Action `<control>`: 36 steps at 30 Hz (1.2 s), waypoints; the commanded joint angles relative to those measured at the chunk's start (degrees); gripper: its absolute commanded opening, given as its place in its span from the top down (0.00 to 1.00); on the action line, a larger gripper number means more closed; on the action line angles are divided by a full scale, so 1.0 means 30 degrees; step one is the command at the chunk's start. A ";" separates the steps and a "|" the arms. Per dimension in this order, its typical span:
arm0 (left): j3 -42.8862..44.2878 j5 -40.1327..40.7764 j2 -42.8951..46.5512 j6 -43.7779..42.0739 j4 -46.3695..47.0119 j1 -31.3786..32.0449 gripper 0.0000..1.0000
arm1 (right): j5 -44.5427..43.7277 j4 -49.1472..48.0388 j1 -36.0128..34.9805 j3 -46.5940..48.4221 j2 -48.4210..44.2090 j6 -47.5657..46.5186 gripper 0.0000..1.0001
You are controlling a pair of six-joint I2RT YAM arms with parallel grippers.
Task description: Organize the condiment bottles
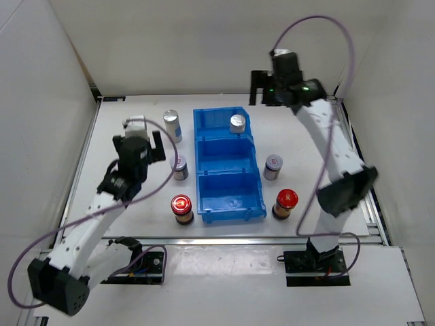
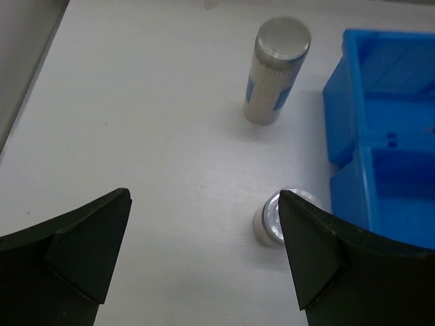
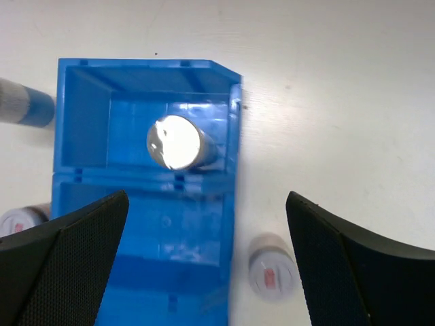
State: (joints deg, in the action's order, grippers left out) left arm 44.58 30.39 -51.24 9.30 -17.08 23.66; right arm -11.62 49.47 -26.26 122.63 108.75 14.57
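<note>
One tall silver-capped bottle (image 1: 236,123) (image 3: 175,141) stands in the far compartment of the blue bin (image 1: 228,155) (image 3: 156,251). Its twin (image 1: 172,125) (image 2: 275,71) stands on the table left of the bin. A short white-lidded jar (image 1: 179,167) (image 2: 273,219) sits left of the bin and another (image 1: 273,166) (image 3: 272,275) right of it. Two red-capped jars (image 1: 181,208) (image 1: 286,202) flank the bin's near end. My left gripper (image 1: 157,145) (image 2: 204,251) hovers open over the table just left of the left short jar. My right gripper (image 1: 258,87) (image 3: 207,258) is raised and open above the bin's far right side, holding nothing.
White walls close in the table on the left, back and right. The bin's middle and near compartments hold nothing. The left tall bottle (image 3: 24,105) and left short jar (image 3: 20,219) show at the right wrist view's left edge.
</note>
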 commanded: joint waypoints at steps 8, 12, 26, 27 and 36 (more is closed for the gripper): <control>1.3377 -0.9808 -1.3116 0.2935 -0.3242 -0.3492 0.00 | 0.4601 -0.0348 0.0433 -0.7268 -0.9174 0.0886 0.00; 1.5778 -0.9342 -1.6078 0.2466 -0.3650 -0.3492 0.00 | 0.5774 0.0352 0.0433 -0.9405 -1.1895 0.0683 0.00; 1.7659 -0.6736 -2.0739 0.2086 -0.3857 -0.3141 0.00 | 0.7740 0.2171 0.0609 -1.2400 -1.8579 0.0095 0.00; 1.7660 -0.6732 -2.0741 0.2086 -0.3857 -0.3141 0.00 | 0.7740 0.2403 0.0609 -1.2661 -1.8787 0.0095 0.00; 1.8772 -0.6527 -2.1356 0.1236 -0.3857 -0.3141 0.37 | 0.7740 0.2991 0.0609 -1.3659 -1.9902 -0.0080 0.00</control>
State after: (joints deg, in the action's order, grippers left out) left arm 98.10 10.52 -116.03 14.26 -28.82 14.00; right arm 10.70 57.60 -24.75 82.32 49.80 15.00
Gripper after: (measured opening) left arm 0.687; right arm 0.996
